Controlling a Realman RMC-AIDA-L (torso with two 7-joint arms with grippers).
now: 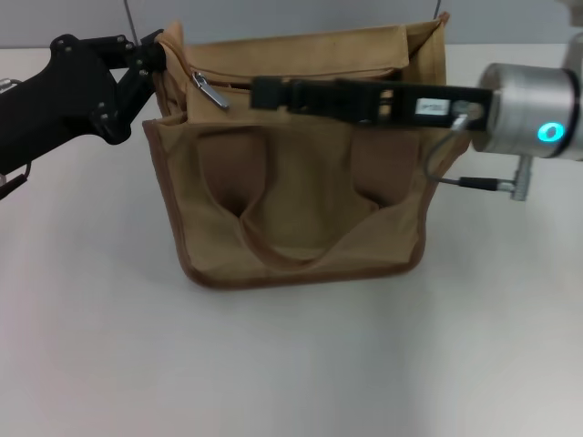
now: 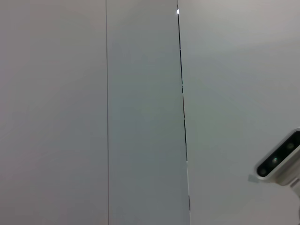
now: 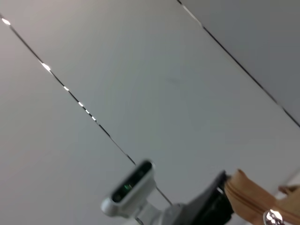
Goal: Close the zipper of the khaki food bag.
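Head view: stood the bag (image 1: 296, 196) upright on the white counter (image 1: 291, 364), handles drooped over the front, top apparently unzipped for most of its length. Sat the silver slider (image 1: 211, 90) of the zipper (image 1: 205, 82) near the bag's left end, pull tab dangling. Clamped on that left top corner, the left hand (image 1: 155, 56), fingers closed on the fabric — a brace, by the look of it. Reached across the top from the right, the right hand (image 1: 260, 91), tip just beside the slider and seemingly not yet on it; fingers seen edge-on, so cannot tell how far open.

To do this step well, probably: pinch the pull tab cleanly, keep the left corner anchored, draw the slider straight along the track toward the right end, low and level so the soft top does not buckle or drag.

Left wrist view: showed only wall panels (image 2: 140, 112) and a camera unit (image 2: 279, 161) at the edge; no bag, no fingers.

Right wrist view: wall again, a camera unit (image 3: 129, 190) on its mount, and, low in the corner, tan fabric of the bag (image 3: 248, 197) beside a dark hand part.
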